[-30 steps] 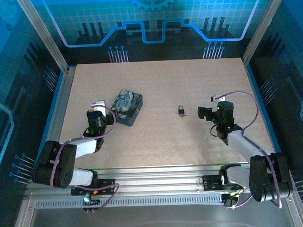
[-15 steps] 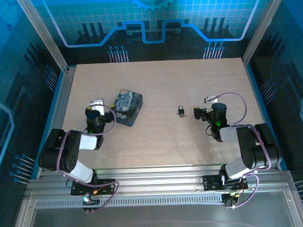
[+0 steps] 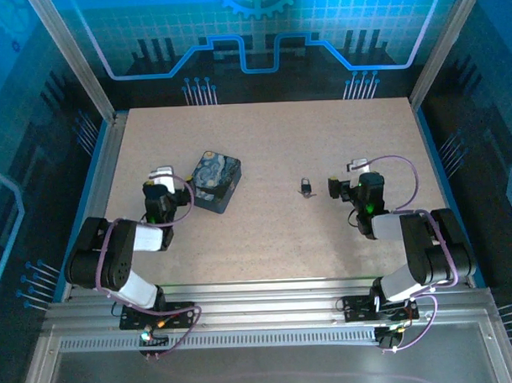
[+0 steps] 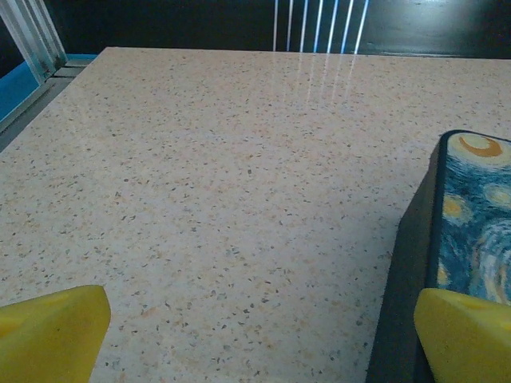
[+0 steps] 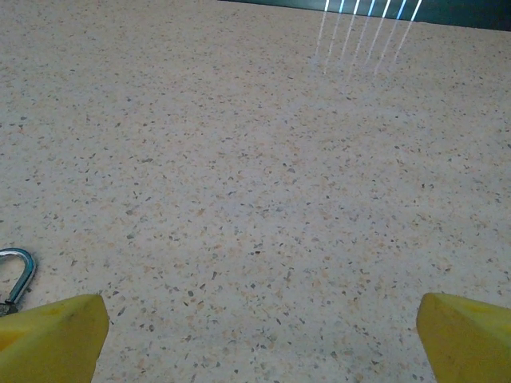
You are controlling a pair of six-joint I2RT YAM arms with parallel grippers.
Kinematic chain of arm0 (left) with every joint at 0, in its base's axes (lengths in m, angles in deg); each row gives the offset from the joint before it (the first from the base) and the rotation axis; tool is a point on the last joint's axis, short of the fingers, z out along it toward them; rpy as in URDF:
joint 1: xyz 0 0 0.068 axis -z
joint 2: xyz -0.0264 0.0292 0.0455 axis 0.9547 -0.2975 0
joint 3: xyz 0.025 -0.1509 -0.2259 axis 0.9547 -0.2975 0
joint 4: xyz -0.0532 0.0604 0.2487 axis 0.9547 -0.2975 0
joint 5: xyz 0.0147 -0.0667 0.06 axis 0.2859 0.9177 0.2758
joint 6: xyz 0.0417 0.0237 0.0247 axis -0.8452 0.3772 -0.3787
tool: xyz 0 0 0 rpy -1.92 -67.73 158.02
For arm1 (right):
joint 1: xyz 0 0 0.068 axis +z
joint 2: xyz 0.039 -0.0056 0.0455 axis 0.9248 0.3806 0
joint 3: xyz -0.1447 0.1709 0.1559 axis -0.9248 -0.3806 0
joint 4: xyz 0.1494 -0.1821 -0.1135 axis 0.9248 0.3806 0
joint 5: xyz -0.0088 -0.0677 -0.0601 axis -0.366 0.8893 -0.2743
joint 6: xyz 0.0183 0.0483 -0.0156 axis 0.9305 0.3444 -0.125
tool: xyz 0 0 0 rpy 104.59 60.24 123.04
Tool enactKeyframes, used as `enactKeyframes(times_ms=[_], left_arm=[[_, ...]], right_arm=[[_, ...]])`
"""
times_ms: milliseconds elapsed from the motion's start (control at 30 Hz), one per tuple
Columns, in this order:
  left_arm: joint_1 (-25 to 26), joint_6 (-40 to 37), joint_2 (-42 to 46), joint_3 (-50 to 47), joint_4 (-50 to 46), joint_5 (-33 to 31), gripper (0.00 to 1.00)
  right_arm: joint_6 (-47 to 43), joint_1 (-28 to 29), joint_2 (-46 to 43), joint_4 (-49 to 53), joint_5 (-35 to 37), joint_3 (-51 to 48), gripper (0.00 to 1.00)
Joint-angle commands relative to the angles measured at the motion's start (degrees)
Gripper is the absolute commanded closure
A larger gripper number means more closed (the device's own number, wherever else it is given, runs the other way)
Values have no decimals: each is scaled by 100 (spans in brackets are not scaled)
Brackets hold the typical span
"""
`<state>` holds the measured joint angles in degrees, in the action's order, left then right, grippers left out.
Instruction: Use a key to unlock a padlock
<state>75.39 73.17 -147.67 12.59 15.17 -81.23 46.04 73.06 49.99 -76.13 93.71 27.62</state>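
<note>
The tiny dark padlock (image 3: 306,187) lies on the table's middle, and its silvery shackle (image 5: 17,271) peeks in at the left edge of the right wrist view. The key is too small to tell apart from the padlock. My right gripper (image 3: 357,185) sits low just right of the padlock, open, with bare table between its yellow fingertips (image 5: 52,335). My left gripper (image 3: 162,181) is open too, low over the table just left of the blue tin, with nothing between its fingers (image 4: 56,331).
The dark-blue starry-night tin (image 3: 215,180) lies left of centre; its near corner (image 4: 475,215) stands right behind my left gripper's right finger. The speckled beige table (image 3: 271,132) has metal rails along its left and right edges.
Both arms have moved their elbows forward. The grippers shifted only slightly, the right one a little toward the padlock. Both stay open; padlock and tin have not moved.
</note>
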Motion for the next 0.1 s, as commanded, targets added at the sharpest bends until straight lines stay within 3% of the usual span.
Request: enactKeyframes(times_ms=[0,67], left_arm=[[-77,80,-19,116,-64,230,1],[-77,80,-18,109,-62,237,1]], right_arm=[[-7,-36,1,-265,63,55,0],[-3,-43,5,-263,60,51,0]])
